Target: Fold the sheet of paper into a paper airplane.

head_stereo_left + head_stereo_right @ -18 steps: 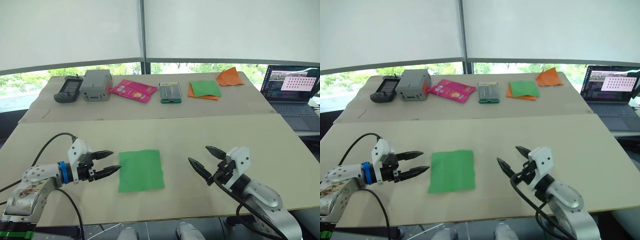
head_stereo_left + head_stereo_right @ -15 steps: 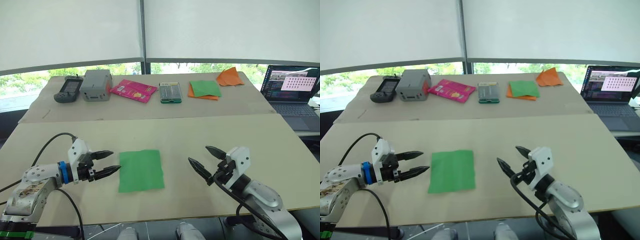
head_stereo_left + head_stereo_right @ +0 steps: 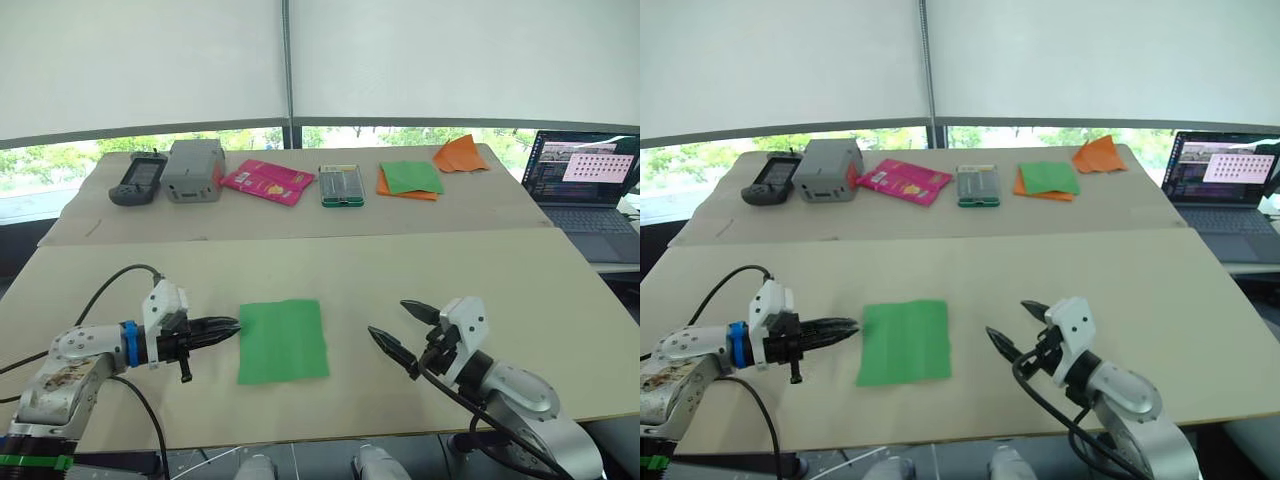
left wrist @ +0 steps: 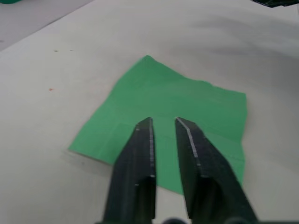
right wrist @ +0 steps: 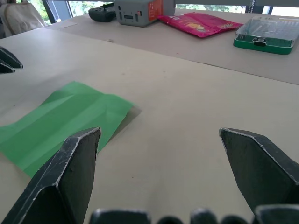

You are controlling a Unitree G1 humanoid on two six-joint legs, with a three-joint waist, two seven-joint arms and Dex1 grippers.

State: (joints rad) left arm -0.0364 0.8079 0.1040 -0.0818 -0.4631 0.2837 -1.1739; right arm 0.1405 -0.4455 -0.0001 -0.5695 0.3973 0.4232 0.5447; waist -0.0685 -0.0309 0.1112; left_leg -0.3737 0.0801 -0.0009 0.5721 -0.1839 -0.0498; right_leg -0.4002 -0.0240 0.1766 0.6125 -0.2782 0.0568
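- Left gripper [image 3: 232, 327] fingers are nearly together, a thin slit between them, with nothing in their hold.
- Their tips hover at the near edge of the sheet [image 3: 283, 340]; in the left wrist view they [image 4: 164, 122] overlap the green paper, though contact cannot be told.
- Right gripper [image 3: 397, 330] fingers are spread wide and hold nothing.
- Sheet lies flat on the table [image 3: 400, 270], between the two grippers: just ahead of the left tips, apart from the right ones.
- Faint creases run across the sheet in the right wrist view.
- Beyond both grippers, on the far table, lie a green sheet on orange [image 3: 409, 179] and crumpled orange paper [image 3: 459, 153].
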